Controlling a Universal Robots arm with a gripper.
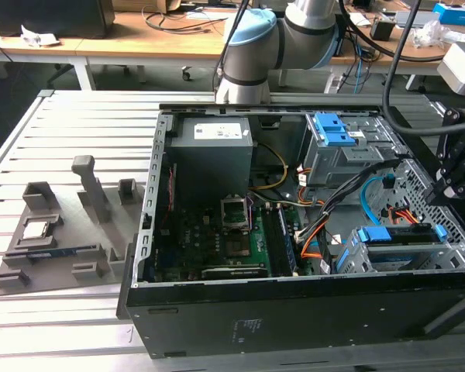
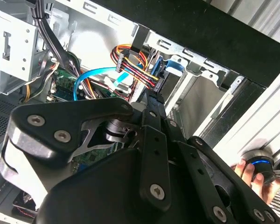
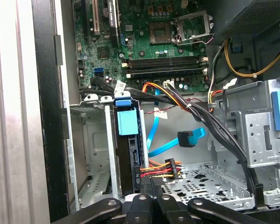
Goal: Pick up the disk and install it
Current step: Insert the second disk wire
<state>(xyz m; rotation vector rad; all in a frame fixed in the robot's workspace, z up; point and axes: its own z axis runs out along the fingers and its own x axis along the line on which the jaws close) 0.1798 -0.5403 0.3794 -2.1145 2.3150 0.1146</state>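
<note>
The disk (image 1: 397,235) sits on edge in the lower drive bay at the case's front corner, on the exterior view's right, its blue frame showing on top. In the first wrist view the disk (image 3: 130,163) shows its dark edge and a blue tab between the bay's metal rails. My gripper (image 1: 443,190) hangs just above and beside that bay. Its linkage bars lie close together in the first wrist view, with the gripper (image 3: 151,183) shut at the disk's end beside the coloured power connector (image 3: 164,171). Nothing shows between the fingers.
The open computer case (image 1: 294,310) lies on a slatted table. A grey cage with a blue latch (image 1: 333,132), bundled cables (image 3: 196,114) and a blue data cable (image 3: 189,138) crowd the bay. A grey parts holder (image 1: 54,240) lies on the exterior view's left. A hand (image 2: 252,176) rests on a knob.
</note>
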